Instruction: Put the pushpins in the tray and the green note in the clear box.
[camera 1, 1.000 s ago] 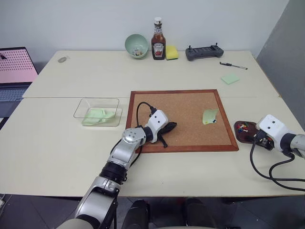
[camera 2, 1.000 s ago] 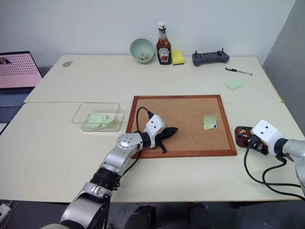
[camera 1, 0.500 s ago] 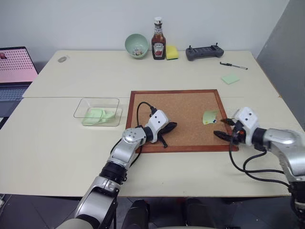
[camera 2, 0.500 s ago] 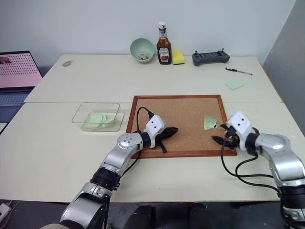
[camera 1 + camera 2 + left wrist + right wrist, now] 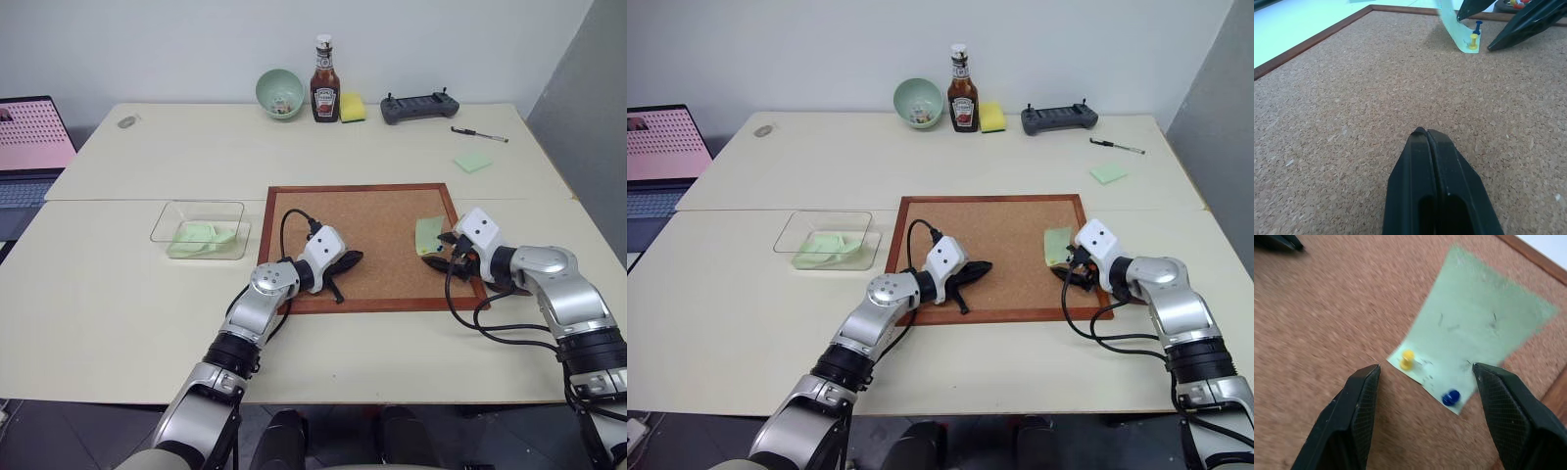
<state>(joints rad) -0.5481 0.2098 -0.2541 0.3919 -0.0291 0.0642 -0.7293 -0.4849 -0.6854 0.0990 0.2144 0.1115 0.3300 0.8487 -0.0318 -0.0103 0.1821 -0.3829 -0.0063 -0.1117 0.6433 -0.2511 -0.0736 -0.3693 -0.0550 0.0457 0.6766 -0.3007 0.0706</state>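
Observation:
The green note [image 5: 428, 235] lies on the cork board [image 5: 377, 220] near its right edge, held by a yellow pushpin [image 5: 1407, 359] and a blue pushpin [image 5: 1450, 397] along one edge. My right gripper [image 5: 1425, 372] is open just above the board, its fingers straddling that pinned edge without touching it. My left gripper [image 5: 355, 258] is shut and empty, resting on the board's left half, well apart from the note. The clear box [image 5: 167, 217], left of the board, holds pale-green paper. An edge of the dark tray [image 5: 1504, 7] with coloured pins peeks past the right gripper.
Along the table's far edge stand a mint-green bowl [image 5: 280, 93], a ketchup bottle [image 5: 325, 83], a yellow sponge [image 5: 353, 108] and a grey controller [image 5: 419, 106]. A pen [image 5: 480, 135] and a green sticky pad [image 5: 473, 162] lie at the back right. A laptop [image 5: 29, 147] sits far left.
My right arm has swung left from the tray at the board's right side onto the board, ending at the note's pinned edge. The left gripper has stayed put.

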